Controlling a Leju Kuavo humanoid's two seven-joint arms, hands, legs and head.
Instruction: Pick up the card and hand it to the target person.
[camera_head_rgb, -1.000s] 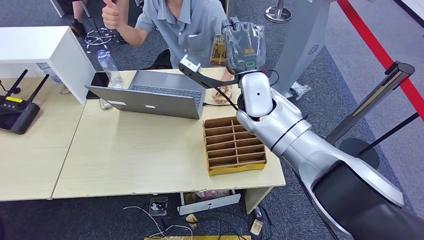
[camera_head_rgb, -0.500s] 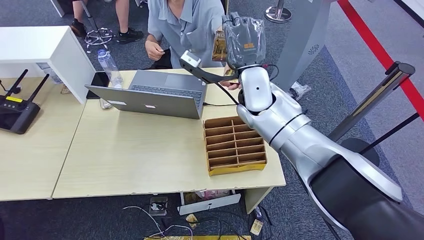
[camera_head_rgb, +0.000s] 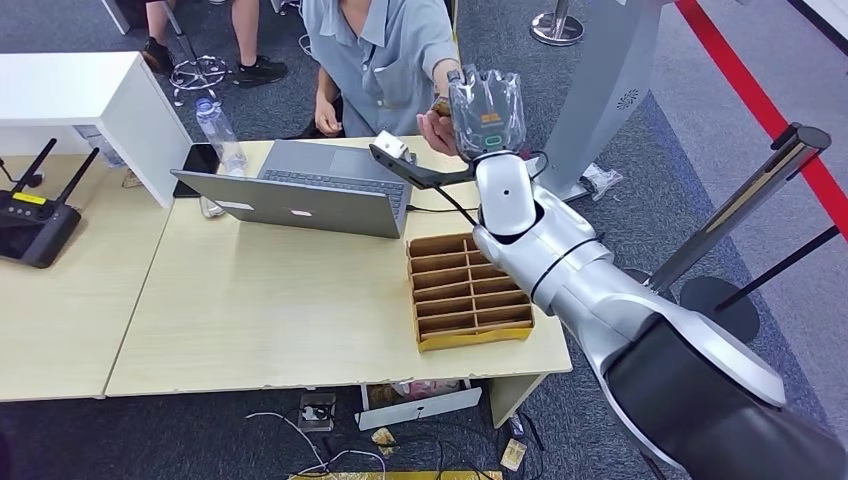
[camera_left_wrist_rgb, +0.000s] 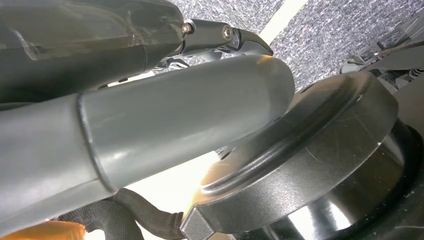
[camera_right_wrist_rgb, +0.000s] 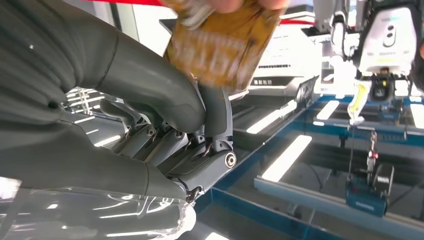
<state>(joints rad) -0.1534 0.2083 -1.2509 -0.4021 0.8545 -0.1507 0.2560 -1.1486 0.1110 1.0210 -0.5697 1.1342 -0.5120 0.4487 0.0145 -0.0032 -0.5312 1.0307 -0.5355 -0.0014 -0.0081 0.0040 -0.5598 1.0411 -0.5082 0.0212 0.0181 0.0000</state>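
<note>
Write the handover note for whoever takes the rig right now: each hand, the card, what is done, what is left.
Right hand: raised toward the person across the table, thumb and finger closed on nothing.
Left hand: seen close up in its wrist view; it is open.
Card: at the raised right hand, in the person's fingers.
Done: card picked up and handed over.
Left: draw the arm back.
</note>
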